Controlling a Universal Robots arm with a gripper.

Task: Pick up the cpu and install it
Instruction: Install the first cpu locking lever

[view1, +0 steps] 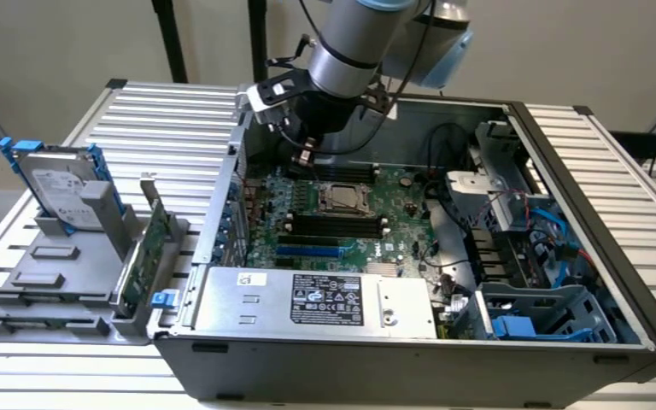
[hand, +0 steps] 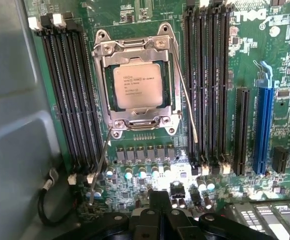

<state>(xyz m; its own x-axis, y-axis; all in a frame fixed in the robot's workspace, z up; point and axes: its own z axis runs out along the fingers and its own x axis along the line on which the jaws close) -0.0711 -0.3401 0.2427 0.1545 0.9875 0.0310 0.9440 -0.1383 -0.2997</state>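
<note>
The cpu (hand: 137, 86), a flat square chip with a dull silver top, lies in the metal socket frame (hand: 135, 47) on the green motherboard (hand: 280, 75). In the exterior view the cpu (view1: 340, 198) sits near the middle of the open computer case. My gripper (view1: 303, 164) hangs inside the case, above the board and slightly toward the exterior view's left of the socket. In the wrist view the gripper (hand: 160, 197) is shut with nothing between its dark fingers, a short way off the socket's edge. Two thin socket levers (hand: 185, 100) stand loose beside the frame.
Black memory slots (hand: 67, 95) flank the socket on both sides. A silver box with a black label (view1: 317, 301) fills the case's front. A hard drive with a blue bracket (view1: 61, 184) stands on a grey rack outside the case. Cables (view1: 511, 231) crowd the case's right.
</note>
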